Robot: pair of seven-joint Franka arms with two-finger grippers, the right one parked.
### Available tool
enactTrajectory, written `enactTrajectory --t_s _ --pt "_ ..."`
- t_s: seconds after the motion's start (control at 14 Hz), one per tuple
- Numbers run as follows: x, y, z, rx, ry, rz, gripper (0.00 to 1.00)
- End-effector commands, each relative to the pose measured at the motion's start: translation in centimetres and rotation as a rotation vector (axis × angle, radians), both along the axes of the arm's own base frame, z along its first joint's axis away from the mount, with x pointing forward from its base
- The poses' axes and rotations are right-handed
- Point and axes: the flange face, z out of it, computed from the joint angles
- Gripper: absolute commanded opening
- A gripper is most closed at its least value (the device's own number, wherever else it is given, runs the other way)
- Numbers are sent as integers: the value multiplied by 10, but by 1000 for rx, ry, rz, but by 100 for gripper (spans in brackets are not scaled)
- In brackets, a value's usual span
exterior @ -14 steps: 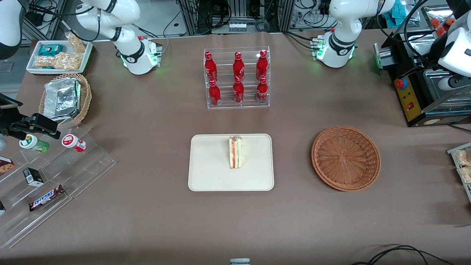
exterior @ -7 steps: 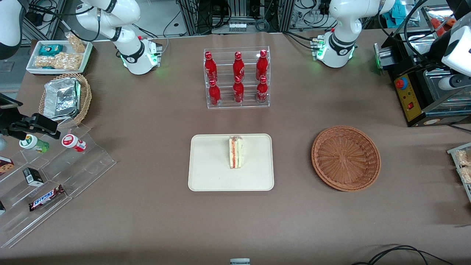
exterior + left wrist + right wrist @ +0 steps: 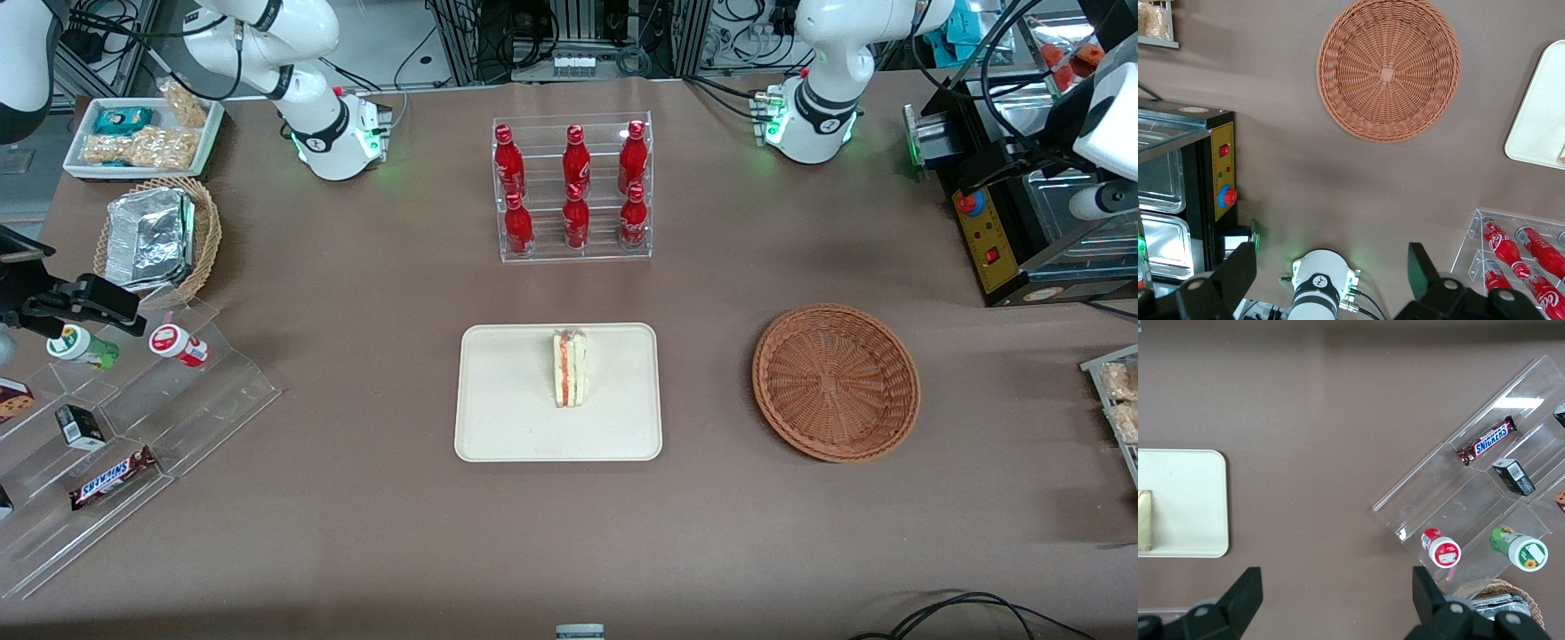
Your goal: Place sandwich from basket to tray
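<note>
The sandwich [image 3: 569, 367] stands on the tray [image 3: 507, 418], in its half nearer the basket [image 3: 836, 382], which sits apart toward the working arm's end of the table. The gripper [image 3: 1331, 283] hangs high above the table near the arm's base, fingers [image 3: 1238, 273] spread, holding nothing

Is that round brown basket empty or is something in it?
Empty: the basket shows only bare weave. The sandwich stands on the tray; the open gripper hangs high above.
</note>
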Motion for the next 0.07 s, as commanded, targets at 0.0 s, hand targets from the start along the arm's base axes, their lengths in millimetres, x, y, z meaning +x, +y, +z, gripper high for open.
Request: enactTrajectory --t_s 0.0 --pt "2 2 7 -11 -16 -13 100"
